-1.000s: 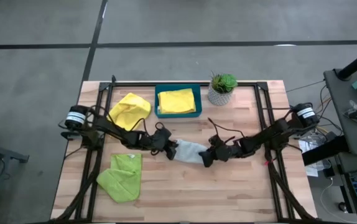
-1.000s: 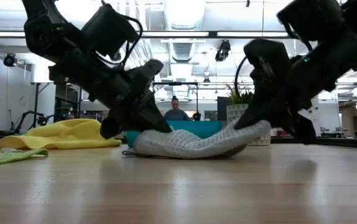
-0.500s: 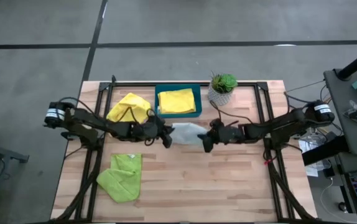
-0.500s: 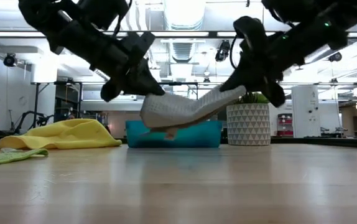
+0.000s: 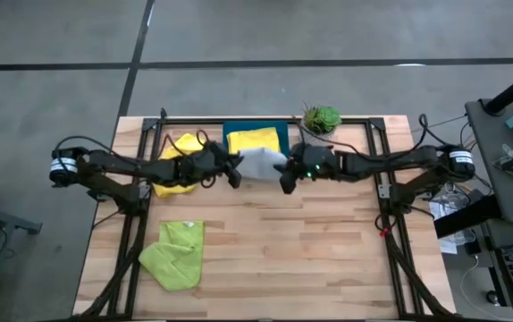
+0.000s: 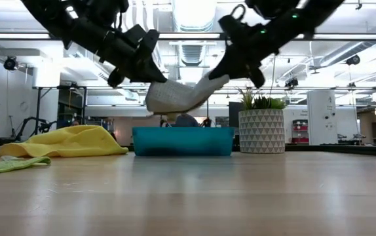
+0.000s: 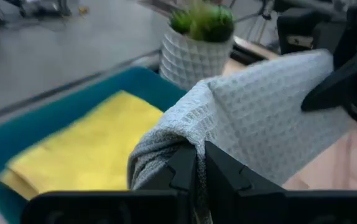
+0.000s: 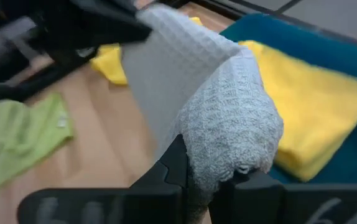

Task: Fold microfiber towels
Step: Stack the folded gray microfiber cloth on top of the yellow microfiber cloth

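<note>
The folded grey towel (image 5: 258, 162) hangs in the air between my two grippers, over the near edge of the teal tray (image 5: 281, 131). My left gripper (image 5: 235, 171) is shut on the towel's left end, my right gripper (image 5: 285, 175) on its right end. In the low view the towel (image 6: 173, 98) sags well above the tray (image 6: 183, 141). A folded yellow towel (image 5: 254, 139) lies in the tray. A crumpled yellow towel (image 5: 174, 152) lies on the table left of the tray. A lime green towel (image 5: 174, 255) lies on the table at the near left. No light blue towel is in view. My left gripper pinches the grey towel's bunched left end (image 7: 166, 146) between its two fingers, several layers thick. It comes from the table's left, slanting down. The towel is lifted clear and sags toward the other gripper. My right gripper pinches the grey towel's folded right end (image 8: 225, 146) between its two fingers, several layers thick. It comes from the table's right, slanting down. The towel is lifted clear and hangs slack between the two holds.
A potted plant in a white pot (image 5: 319, 122) stands right of the tray at the far edge, close to my right arm. Dark rails (image 5: 136, 224) run along the table's left and right sides. Bare wood (image 5: 310, 259) fills the near half.
Both grippers have risen and gone toward the table's far edge with the grey towel. The towel lay on the table at the middle a second ago; it is now lifted clear and hangs over the tray's near edge, still sagging between the two holds.
</note>
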Available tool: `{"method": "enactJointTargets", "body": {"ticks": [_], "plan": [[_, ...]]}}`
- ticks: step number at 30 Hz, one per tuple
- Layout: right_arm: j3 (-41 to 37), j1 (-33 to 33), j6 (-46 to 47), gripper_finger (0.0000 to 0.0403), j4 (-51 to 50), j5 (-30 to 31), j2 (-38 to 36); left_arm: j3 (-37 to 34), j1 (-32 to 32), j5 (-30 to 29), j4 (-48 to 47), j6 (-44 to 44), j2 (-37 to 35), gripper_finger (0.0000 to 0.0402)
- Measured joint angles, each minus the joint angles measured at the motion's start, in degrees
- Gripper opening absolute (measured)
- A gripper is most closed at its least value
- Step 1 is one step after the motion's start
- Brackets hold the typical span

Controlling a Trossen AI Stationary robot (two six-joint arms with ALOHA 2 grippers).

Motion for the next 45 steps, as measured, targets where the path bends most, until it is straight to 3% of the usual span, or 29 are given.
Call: {"method": "enactJointTargets", "body": {"ticks": [10,16,21,34,45], "plan": [[15.2,-8.9,-13.2,0.0022,-9.7,-4.6,10.7,0.1,8.9,0.0,0.1,4.4,-2.2,0.0011],[23.4,-12.8,-18.0,0.0022,-16.7,-5.2,17.9,0.0,12.9,0.1,0.2,3.9,1.1,0.0011],[28.0,-15.9,-19.4,0.0022,-20.2,-10.4,22.7,0.1,14.6,0.3,2.3,2.3,5.1,0.0011],[29.4,-20.1,-20.1,0.0022,-24.7,-12.2,24.7,4.8,15.7,1.2,2.2,0.9,14.9,0.0011],[29.5,-20.4,-20.1,0.0022,-24.3,-12.4,26.5,5.1,19.3,1.7,-0.4,0.7,15.7,0.0011]]}}
